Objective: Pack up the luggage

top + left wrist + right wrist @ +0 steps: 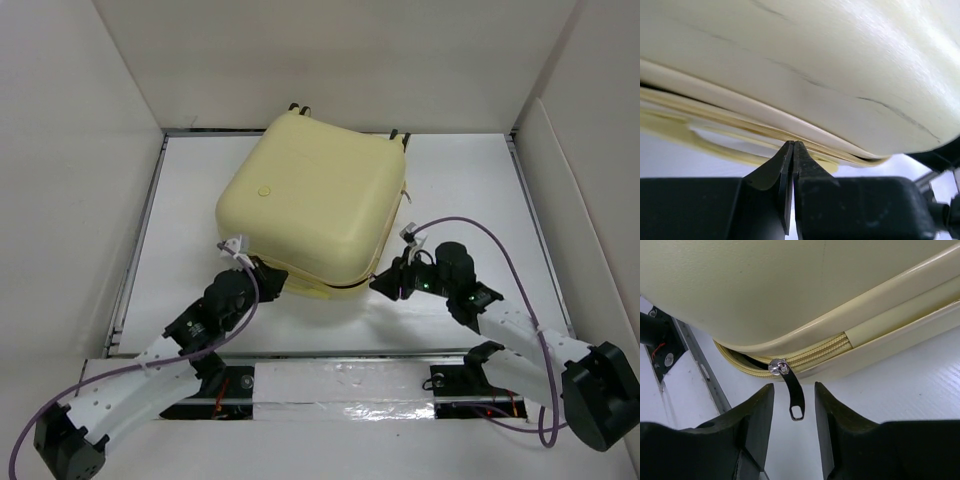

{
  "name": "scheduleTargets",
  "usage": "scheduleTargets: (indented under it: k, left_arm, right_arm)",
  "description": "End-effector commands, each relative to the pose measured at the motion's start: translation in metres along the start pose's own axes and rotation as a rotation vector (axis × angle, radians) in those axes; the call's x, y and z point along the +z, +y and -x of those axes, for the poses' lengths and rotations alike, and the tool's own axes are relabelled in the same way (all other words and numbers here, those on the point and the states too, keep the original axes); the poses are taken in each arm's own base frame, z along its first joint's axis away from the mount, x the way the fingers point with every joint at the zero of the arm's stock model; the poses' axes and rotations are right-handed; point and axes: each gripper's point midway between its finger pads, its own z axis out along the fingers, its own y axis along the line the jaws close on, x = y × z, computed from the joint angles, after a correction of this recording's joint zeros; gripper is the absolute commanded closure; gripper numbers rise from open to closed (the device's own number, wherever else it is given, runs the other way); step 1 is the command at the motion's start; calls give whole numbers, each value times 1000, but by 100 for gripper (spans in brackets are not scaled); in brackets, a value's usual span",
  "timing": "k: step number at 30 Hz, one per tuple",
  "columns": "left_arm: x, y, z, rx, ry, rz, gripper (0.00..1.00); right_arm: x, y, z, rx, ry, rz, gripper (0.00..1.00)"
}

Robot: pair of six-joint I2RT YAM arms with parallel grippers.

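Note:
The pale-yellow luggage (315, 200) lies flat on the white table with its lid down; its wheels (300, 108) point to the back. A gap in the zip still shows at its near corner (747, 360). My left gripper (268, 275) is shut, and its tips (792, 143) touch the seam under the lid's near left edge; nothing shows between them. My right gripper (385, 282) is open at the near right corner. The black zipper pull (796, 395) hangs from its silver slider (777, 366) between the two fingers, touching neither.
White walls close in the table on the left, back and right. Metal rails (140, 240) run along the table's sides. Purple cables (500, 245) loop off both arms. The left arm's dark base (657, 337) shows beyond the luggage's corner.

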Motion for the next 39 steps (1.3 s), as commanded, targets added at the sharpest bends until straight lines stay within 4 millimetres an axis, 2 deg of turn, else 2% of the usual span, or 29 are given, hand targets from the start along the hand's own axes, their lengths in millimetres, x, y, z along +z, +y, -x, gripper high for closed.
scheduleTargets:
  k: [1, 2, 4, 5, 7, 9, 12, 15, 18, 19, 20, 22, 24, 26, 28, 32, 33, 37, 38, 39]
  left_arm:
    - [1, -34, -3, 74, 48, -139, 100]
    - [4, -41, -14, 83, 79, -159, 100]
    - [5, -49, -23, 104, 95, -176, 100]
    - [2, -62, -36, 125, 122, -208, 100]
    - [1, -74, -37, 147, 101, -211, 100]
    - [-2, -89, -54, 189, 134, -235, 100]
    - [3, -110, -60, 192, 141, -254, 100]
    - [12, -129, -68, 171, 150, -315, 98]
    - [23, -145, -63, 163, 119, -327, 95]
    - [27, -145, -63, 174, 107, -320, 95]
    - [34, -147, -68, 184, 111, -315, 95]
    - [44, -148, -65, 192, 97, -290, 95]
    - [56, -140, -73, 199, 109, -243, 95]
    - [65, -134, -72, 185, 92, -202, 95]
    - [70, -126, -67, 160, 74, -171, 95]
    - [74, -125, -60, 123, 32, -146, 95]
    - [76, -125, -59, 118, 27, -140, 95]
    - [83, -133, -62, 100, 31, -153, 95]
    - [85, -133, -66, 100, 38, -155, 95]
    - [86, -135, -67, 96, 42, -160, 95]
  right_arm:
    - [5, 11, 32, -63, -84, 59, 58]
    - [5, 11, 31, -61, -74, 61, 59]
    - [6, 12, 33, -68, -70, 68, 65]
    - [7, 12, 34, -69, -79, 71, 68]
    - [6, 12, 36, -67, -93, 64, 76]
    - [5, 9, 37, -67, -104, 45, 87]
    - [4, 8, 38, -67, -100, 36, 100]
    - [4, 11, 36, -73, -79, 13, 100]
    - [1, 14, 31, -84, -51, -31, 100]
    - [1, 22, 30, -96, -44, -27, 100]
    - [-1, 16, 25, -87, -23, -75, 100]
    - [-5, 20, 31, -99, -25, -101, 100]
    - [-8, 21, 22, -99, 17, -143, 100]
    - [-10, 25, 25, -104, 22, -173, 100]
    - [-10, 36, 15, -114, 67, -157, 100]
    - [-3, 58, -1, -149, 154, -117, 100]
    - [0, 70, -1, -168, 164, -85, 100]
    - [9, 85, 4, -163, 138, -49, 100]
    - [11, 89, 7, -138, 119, -31, 100]
    - [16, 101, 21, -132, 55, 8, 100]
